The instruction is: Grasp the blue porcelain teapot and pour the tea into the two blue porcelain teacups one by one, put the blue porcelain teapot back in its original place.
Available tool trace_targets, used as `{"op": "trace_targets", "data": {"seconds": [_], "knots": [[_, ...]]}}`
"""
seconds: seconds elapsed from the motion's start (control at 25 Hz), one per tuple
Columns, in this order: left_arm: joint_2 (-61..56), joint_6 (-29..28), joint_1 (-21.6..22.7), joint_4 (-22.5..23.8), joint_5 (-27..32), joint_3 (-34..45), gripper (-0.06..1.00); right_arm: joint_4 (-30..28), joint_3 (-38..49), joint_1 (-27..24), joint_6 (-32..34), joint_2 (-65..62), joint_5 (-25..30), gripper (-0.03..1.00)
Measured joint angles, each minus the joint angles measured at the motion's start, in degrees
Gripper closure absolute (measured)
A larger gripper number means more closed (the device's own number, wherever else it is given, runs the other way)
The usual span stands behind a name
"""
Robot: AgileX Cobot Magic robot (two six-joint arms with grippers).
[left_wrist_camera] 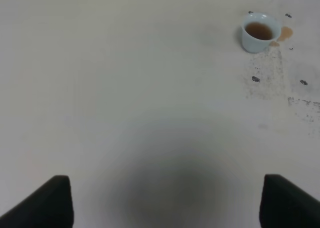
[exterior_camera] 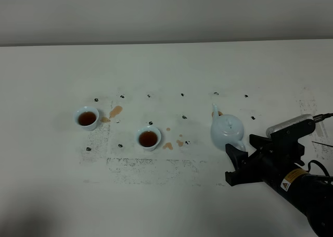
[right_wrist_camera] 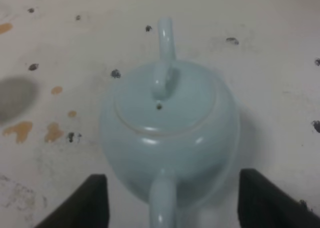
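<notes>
Right gripper [exterior_camera: 244, 153]: jaws spread wide, straddling teapot handle, gripping nothing. Teapot [exterior_camera: 227, 131] upright on table [exterior_camera: 166, 65], lid on, spout pointing away from gripper. Judged: release done, pot back in place.

Near cup [exterior_camera: 148, 138]: left of teapot, holds tea. Spill drops [exterior_camera: 174, 143] between it and teapot.

Far cup [exterior_camera: 87, 117]: further left of teapot, also holds tea. Both pours appear done.

Left gripper [left_wrist_camera: 165, 203]: jaws apart, empty, well clear of teapot.

Remaining, by judgement: right arm withdrawal only.
</notes>
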Motion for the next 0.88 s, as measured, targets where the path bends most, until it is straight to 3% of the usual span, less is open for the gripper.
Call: {"op": "trace_targets", "data": {"seconds": [0.4, 0.88], "knots": [[0.00, 0.00, 0.00, 0.00, 0.00, 0.00, 0.22, 0.86, 5.19, 0.00, 0.05, -0.11, -6.85, 0.38], [0.00, 0.00, 0.00, 0.00, 0.00, 0.00, 0.22, 2.59, 8.49, 0.00, 0.17, -0.16, -7.33, 0.38]]}}
